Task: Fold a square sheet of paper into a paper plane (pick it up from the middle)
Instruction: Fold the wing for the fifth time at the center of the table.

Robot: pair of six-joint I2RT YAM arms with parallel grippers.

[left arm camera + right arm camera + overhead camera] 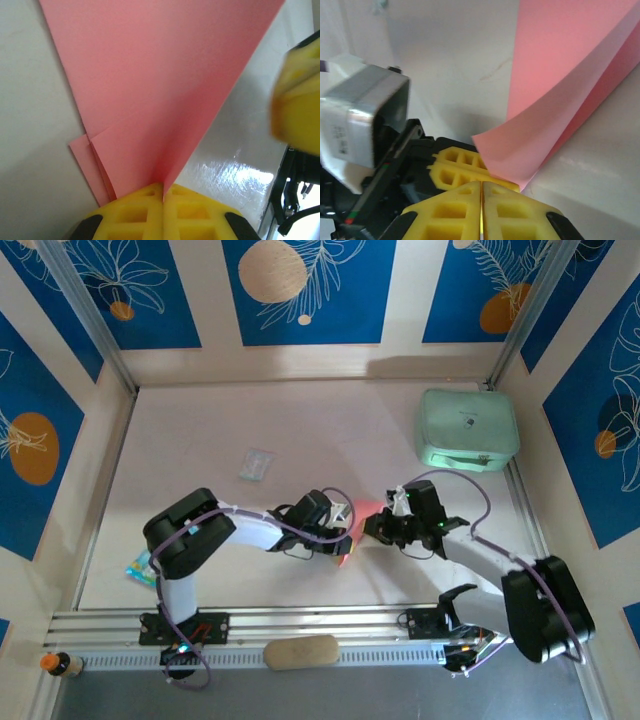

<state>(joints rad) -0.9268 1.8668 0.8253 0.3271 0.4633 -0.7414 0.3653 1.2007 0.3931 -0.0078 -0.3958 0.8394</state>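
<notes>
The salmon-pink square sheet of paper [160,75] is folded into layers and held above the table between the two arms [362,510]. My left gripper [163,189] is shut on its lower crease, and the paper fans up and away from the yellow fingers. From the right, my right gripper [481,186] is shut, tips together, just short of a curled pink corner [530,145]; nothing shows between its jaws. The left gripper's yellow fingers [455,165] lie just beyond those tips. In the top view the grippers [335,525] [385,527] face each other near the table's middle.
A mint-green rounded case [467,428] stands at the back right. A small clear plastic packet [256,464] lies left of centre. A tan oblong pad [300,651] rests on the front rail between the arm bases. A teal packet [140,567] sits by the left edge.
</notes>
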